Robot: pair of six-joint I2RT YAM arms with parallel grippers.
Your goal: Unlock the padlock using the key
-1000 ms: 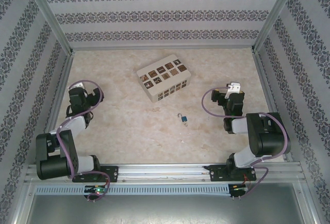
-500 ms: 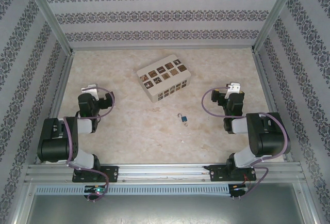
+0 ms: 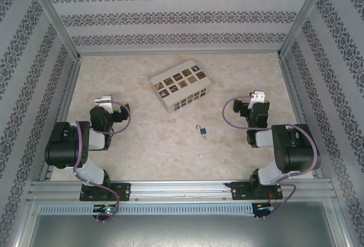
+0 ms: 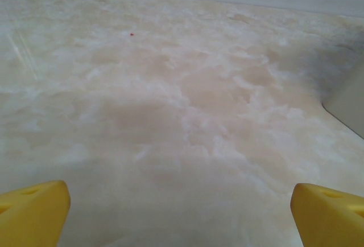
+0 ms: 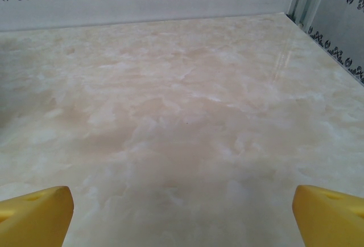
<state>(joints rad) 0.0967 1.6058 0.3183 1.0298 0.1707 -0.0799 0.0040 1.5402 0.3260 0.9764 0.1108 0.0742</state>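
The padlock (image 3: pixel 202 132), tiny with a blue body and a thin silvery shackle, lies on the marbled table between the two arms. I cannot make out the key clearly; a small silvery piece (image 3: pixel 201 156), likely the key, shows at the padlock's near end. My left gripper (image 3: pixel 103 100) hovers at the left, well away from the padlock. In the left wrist view its yellow fingertips (image 4: pixel 31 210) stand wide apart, and the left gripper (image 4: pixel 182 215) is open over bare table. My right gripper (image 3: pixel 259 95) sits at the right, and in its wrist view the right gripper (image 5: pixel 182 215) is open over bare table.
A cream box (image 3: pixel 181 85) topped with dark picture tiles stands behind the padlock; its corner (image 4: pixel 350 107) shows at the right of the left wrist view. Patterned walls (image 3: pixel 170 16) and metal posts enclose the table on three sides.
The left arm has unfolded, and its gripper has moved right and slightly toward the table's middle. The right arm and the padlock have not moved.
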